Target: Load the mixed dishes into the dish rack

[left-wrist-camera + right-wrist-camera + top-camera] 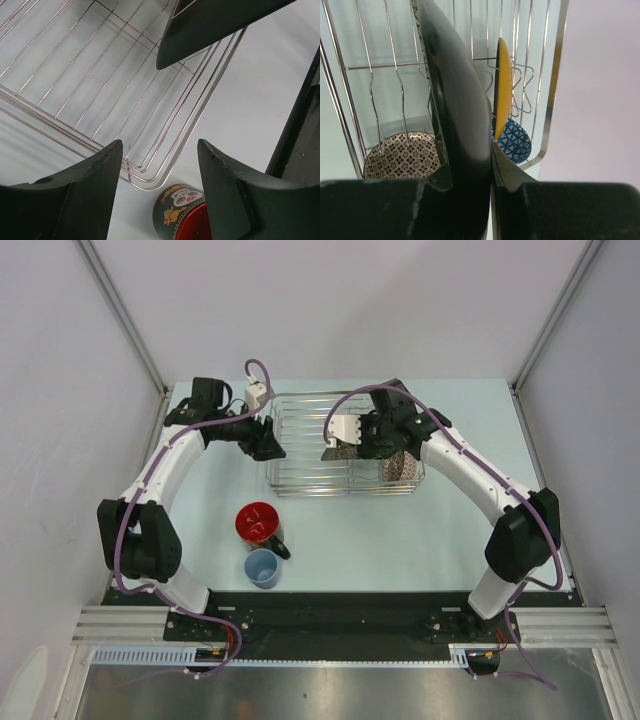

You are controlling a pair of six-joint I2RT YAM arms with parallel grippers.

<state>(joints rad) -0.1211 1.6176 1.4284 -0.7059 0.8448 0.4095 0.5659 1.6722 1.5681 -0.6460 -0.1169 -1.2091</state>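
Right claw (480, 172) pinches the dark square plate (455, 90), held on edge inside the dish rack (555, 75) beside the upright yellow plate (503, 85). Left claw (160, 147) is spread at the rack's left side. Skull-print mug (260, 523) and light-blue cup (262, 567) stand on the desk (400, 540).

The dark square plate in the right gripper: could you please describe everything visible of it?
The dark square plate looks glossy, likely glazed ceramic, with a curved rim. It stands on edge, clamped in the right gripper over the dish rack, beside the upright yellow plate. Whether it touches the wires is unclear.
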